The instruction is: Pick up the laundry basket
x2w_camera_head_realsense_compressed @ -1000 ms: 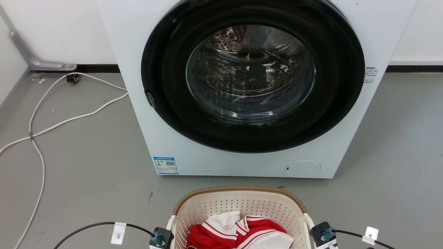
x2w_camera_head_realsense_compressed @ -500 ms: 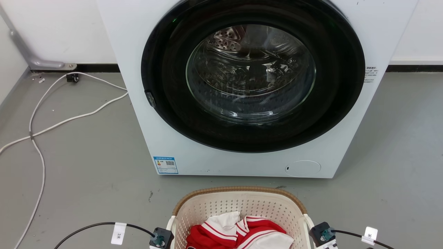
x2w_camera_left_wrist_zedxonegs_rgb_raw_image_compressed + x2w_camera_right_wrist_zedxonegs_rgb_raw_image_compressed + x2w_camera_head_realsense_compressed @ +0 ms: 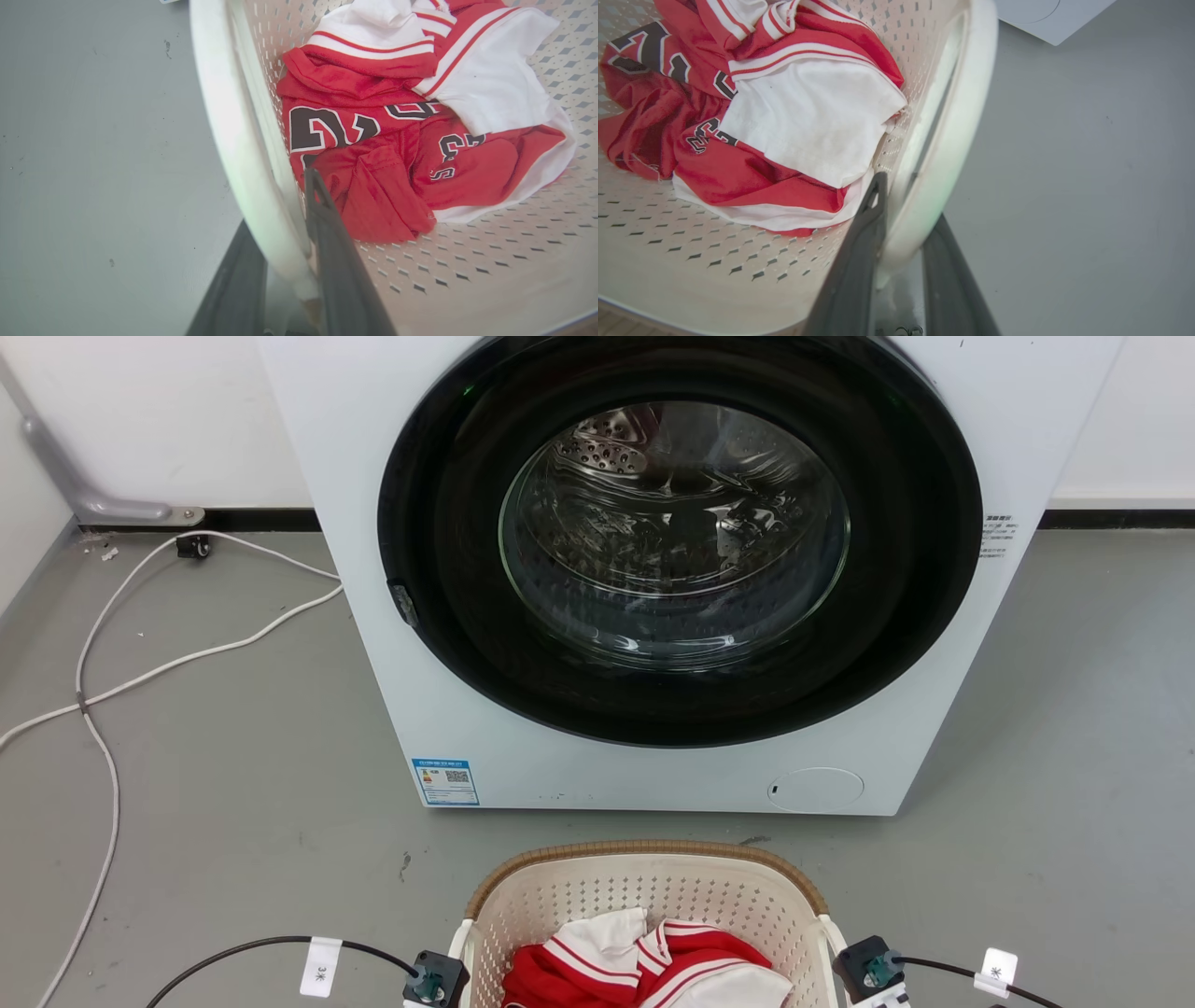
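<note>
The laundry basket [image 3: 644, 848] is sitting low at the centre of the head view, on or just over the grey floor [image 3: 233, 821], near the front of the white washing machine [image 3: 373, 616] and apart from it. Grasp phase is looking done. In the left wrist view the left gripper [image 3: 276, 198] is straddling the left loop handle [image 3: 224, 107], one dark finger inside the basket and one outside, both pressing against the white plastic. In the right wrist view the right gripper [image 3: 909, 196] is doing the same on the right loop handle [image 3: 962, 126]. Both pincers are therefore reading as pinching their handles rather than standing spread. The lift itself is remaining unconfirmed: the basket's underside is hidden, so I cannot tell whether it is clearing the floor yet. My judgement is that raising it evenly on both arms is what is left. As for contents, the basket is holding a crumpled red-and-white jersey [image 3: 387, 140] with dark numerals outlined in white, lying on the perforated bottom and leaving much of that bottom bare; whether it is one garment or several I cannot tell. The washer's round glass door [image 3: 672, 532] is showing the steel drum behind reflections, and its contents are not readable. A white cable [image 3: 168, 663] is trailing across the floor to the left, well apart from the basket.
</note>
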{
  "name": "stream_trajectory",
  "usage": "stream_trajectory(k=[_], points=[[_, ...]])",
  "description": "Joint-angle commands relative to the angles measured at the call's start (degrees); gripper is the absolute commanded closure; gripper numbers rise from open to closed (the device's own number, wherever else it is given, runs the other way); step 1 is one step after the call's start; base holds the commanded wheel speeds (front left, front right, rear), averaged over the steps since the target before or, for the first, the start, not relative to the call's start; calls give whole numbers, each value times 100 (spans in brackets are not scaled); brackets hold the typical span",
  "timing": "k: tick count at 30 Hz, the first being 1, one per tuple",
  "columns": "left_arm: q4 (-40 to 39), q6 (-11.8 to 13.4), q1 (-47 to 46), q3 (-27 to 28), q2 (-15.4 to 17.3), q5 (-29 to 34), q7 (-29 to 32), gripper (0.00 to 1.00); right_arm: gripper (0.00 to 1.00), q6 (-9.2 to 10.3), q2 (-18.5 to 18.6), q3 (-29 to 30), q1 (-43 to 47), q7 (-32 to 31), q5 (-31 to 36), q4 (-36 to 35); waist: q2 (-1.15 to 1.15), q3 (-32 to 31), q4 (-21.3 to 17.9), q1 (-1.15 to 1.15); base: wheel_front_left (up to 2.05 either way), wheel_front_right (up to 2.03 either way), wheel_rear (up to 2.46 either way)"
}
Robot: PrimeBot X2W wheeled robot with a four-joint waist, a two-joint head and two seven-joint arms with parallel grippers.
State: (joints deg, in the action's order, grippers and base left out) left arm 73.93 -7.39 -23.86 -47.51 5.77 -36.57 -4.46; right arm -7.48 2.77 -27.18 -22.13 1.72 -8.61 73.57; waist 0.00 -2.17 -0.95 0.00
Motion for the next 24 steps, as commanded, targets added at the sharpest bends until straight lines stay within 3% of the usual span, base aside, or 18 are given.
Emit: stream_trajectory(k=[1, 24], points=[[-20, -6, -31, -9, 95, -1, -61, 100, 100, -2, 98, -58, 85, -43, 30, 43, 0, 2, 1, 0, 0, 0, 0], [-19, 4, -44, -112, 114, -88, -66, 100, 100, -2, 89, -104, 77, -37, -42, 43, 0, 7, -1, 0, 0, 0, 0]])
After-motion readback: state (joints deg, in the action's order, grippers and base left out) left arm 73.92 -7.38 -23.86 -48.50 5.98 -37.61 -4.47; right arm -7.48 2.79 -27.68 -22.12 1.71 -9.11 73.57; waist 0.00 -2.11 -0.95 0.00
